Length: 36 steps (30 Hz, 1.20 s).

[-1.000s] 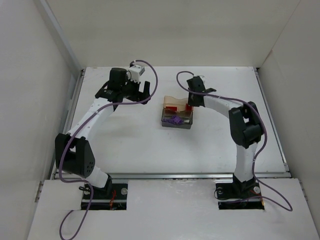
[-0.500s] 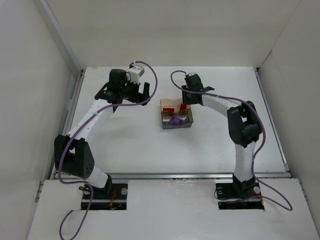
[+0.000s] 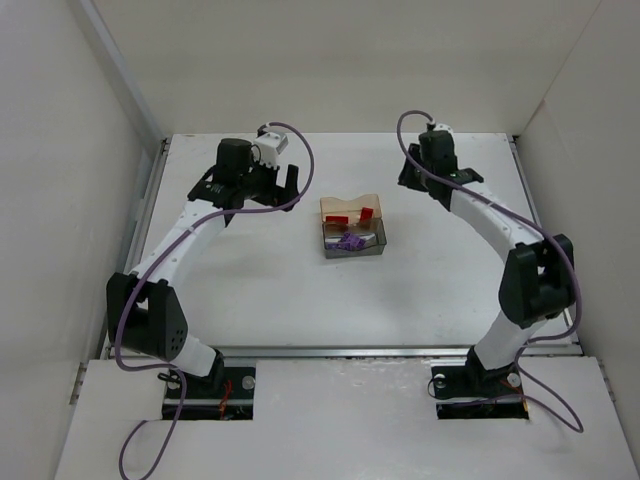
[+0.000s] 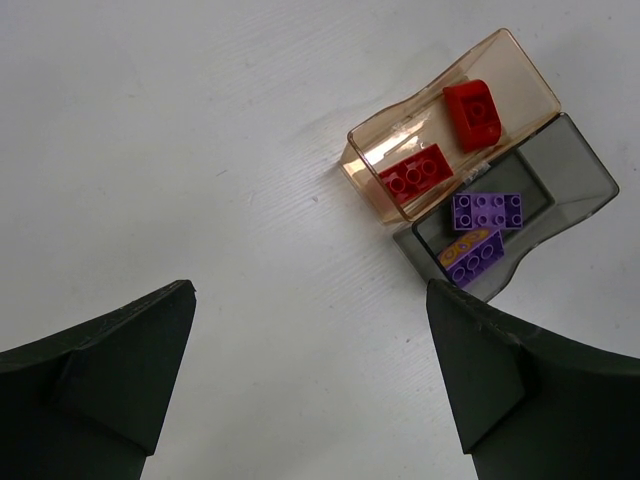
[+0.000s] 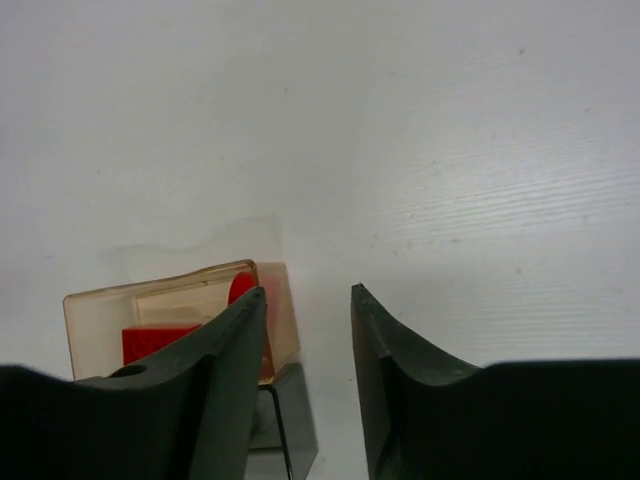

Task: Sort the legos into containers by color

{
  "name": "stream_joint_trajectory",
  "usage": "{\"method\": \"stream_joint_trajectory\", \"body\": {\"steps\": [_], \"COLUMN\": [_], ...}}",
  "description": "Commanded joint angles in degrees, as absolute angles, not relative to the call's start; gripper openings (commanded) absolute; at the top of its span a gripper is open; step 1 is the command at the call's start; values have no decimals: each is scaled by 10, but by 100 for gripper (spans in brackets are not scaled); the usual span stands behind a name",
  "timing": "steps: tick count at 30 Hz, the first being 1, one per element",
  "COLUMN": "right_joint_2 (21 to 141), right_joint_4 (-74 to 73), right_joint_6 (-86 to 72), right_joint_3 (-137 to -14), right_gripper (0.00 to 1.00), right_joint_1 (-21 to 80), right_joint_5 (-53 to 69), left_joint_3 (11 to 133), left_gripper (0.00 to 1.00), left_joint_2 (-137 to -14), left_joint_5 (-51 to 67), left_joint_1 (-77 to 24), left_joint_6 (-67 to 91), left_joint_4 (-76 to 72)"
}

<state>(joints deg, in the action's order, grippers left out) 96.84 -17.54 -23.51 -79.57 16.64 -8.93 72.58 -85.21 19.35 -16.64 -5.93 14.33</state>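
Right fingers (image 5: 225, 385) pulled away, studded red brick (image 4: 415, 175) in amber tray (image 4: 425, 120) (translucent)

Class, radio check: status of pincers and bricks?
Left pincer open, empty; right pincer open, empty. Red bricks in amber tray, purple bricks in grey tray. Nothing blocking.

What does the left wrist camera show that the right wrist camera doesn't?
Only the left wrist view: the purple bricks lying in the grey tray, and the left gripper, wide open. Only the right wrist view: the right gripper, its fingers apart with nothing between them. Both: the amber tray holding red bricks, on the white table.
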Motion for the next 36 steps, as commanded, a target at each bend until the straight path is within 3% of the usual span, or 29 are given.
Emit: {"method": "stream_joint_trajectory", "body": {"steps": [1, 4, 8, 18, 27, 29, 32, 33, 35, 36], "right_joint_2": [1000, 984, 984, 1015, 967, 941, 867, 846, 781, 758], "right_joint_4": [-207, -202, -194, -188, -221, -221, -195, -190, -190, -190], "right_joint_6": [-286, -315, -316, -341, -346, -346, -291, -275, -248, -243], "right_joint_3": [-769, -716, -687, -664, -658, -650, -631, -623, -623, -623], "right_gripper": [42, 29, 25, 23, 27, 31, 65, 83, 98, 100], "right_joint_1": [204, 217, 234, 277, 240, 211, 144, 129, 91, 79], "right_joint_5": [-109, -142, -142, -120, -195, -195, -182, -195, -227, -258], "left_joint_3": [719, 719, 706, 706, 700, 694, 689, 681, 666, 659], "left_gripper": [100, 100, 100, 100, 100, 100, 100, 100, 100, 100], "left_joint_2": [-821, -815, -810, -804, -799, -794, -788, -788, -780, -767], "left_joint_5": [199, 199, 193, 193, 186, 166, 88, 55, -30, -131], "left_joint_1": [-163, -163, -163, -163, -163, -163, -163, -163, -163, -163], "left_joint_6": [-57, -62, -62, -62, -62, -62, -44, -35, 3, 22], "left_joint_4": [120, 120, 120, 120, 120, 120, 115, 107, 100, 95]}}
